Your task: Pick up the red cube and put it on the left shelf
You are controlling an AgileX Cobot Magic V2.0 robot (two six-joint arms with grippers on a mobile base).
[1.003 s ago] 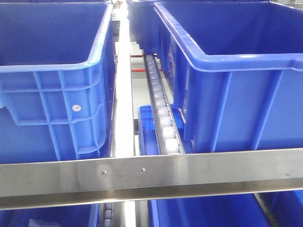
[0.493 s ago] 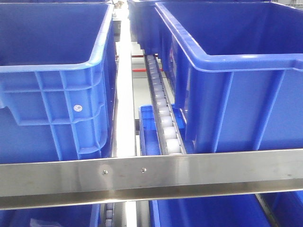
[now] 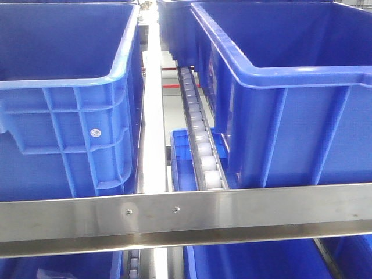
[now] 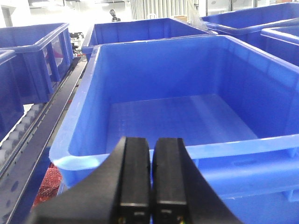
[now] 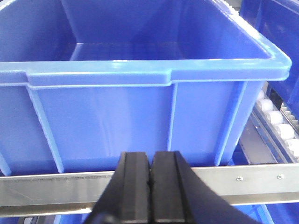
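Note:
The left shelf is a stainless-steel rack with a front rail (image 3: 232,212), a white roller track (image 3: 200,145) and two large dark-blue crates, one on the left (image 3: 64,133) and one on the right (image 3: 290,128). No red cube shows clearly in any view. A small reddish patch (image 4: 49,184) shows below the crate in the left wrist view; I cannot tell what it is. My left gripper (image 4: 151,140) is shut and empty, just in front of an empty blue crate (image 4: 187,74). My right gripper (image 5: 151,154) is shut and empty, in front of the rail (image 5: 56,186) and a blue crate (image 5: 117,116).
More blue crates stand behind and beside (image 4: 32,56), and on the level below (image 3: 250,258). Roller tracks run between the crates (image 5: 275,116). A steel divider strip (image 3: 152,116) runs back between the two front crates.
The front view has shifted very slightly. Nothing else has visibly moved.

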